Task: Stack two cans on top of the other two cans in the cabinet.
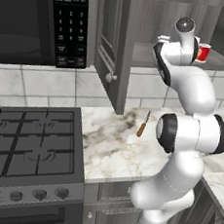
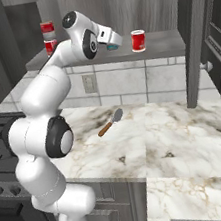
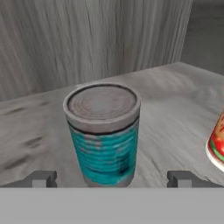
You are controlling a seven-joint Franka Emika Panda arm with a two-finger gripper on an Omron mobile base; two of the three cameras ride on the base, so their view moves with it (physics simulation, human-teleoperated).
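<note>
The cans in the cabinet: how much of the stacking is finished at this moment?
One pair looks done: two red cans stand stacked at the shelf's far end. In hand: the open gripper faces the teal can, fingertips either side, not gripping. Left: lift the teal can onto the other red can on the cabinet shelf.

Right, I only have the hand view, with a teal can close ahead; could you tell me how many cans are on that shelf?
Observer: Four: a stack of two red cans at the far left, your teal can, and a single red can to its right.
Operator: Thanks, is the cabinet door out of the way?
Observer: Yes, the door is swung wide open.
Operator: And what is on the counter below?
Observer: One wooden-handled utensil lies on the counter.
</note>
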